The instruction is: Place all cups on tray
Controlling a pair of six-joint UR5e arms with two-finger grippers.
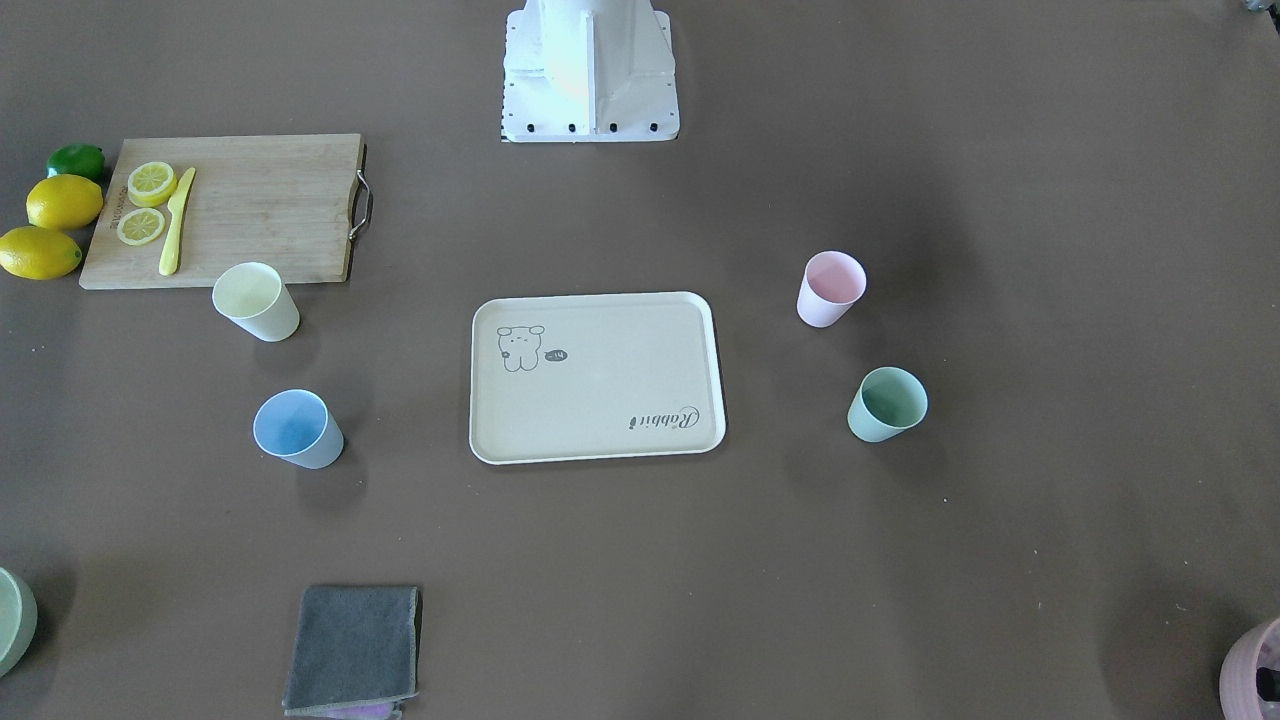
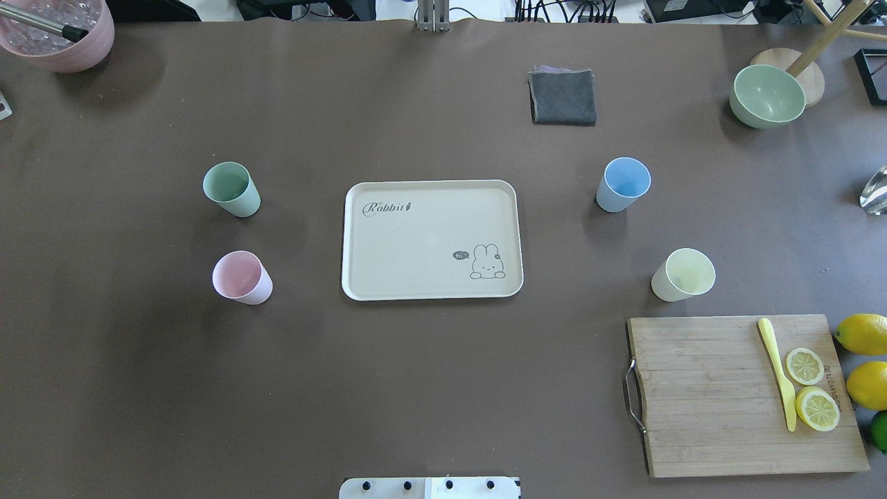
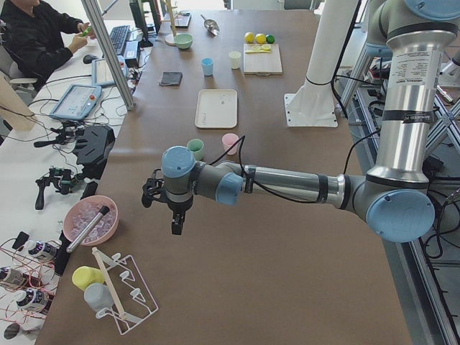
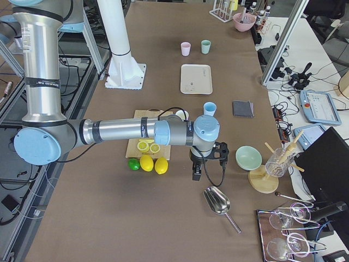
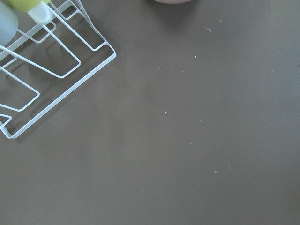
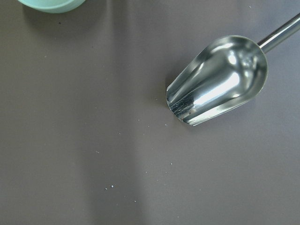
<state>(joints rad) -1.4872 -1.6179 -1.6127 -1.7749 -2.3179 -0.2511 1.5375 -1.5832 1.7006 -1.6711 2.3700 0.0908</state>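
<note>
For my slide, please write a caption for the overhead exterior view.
Empty tray flanked by mint cup and pink cup, left, blue cup and yellow cup, right.

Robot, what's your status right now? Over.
Left hand, right hand far out to the sides, both open and empty. Tray bare; mint cup, pink cup, blue cup, yellow cup on table beside it. Nothing between cups and tray.

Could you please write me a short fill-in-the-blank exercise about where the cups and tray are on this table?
1. The number of cups standing on the tray is ____.
2. The cup nearest the cutting board is pale ____.
3. In the overhead view, the pink cup and the mint green cup stand to the tray's ____.
Missing words: zero; yellow; left.
</note>
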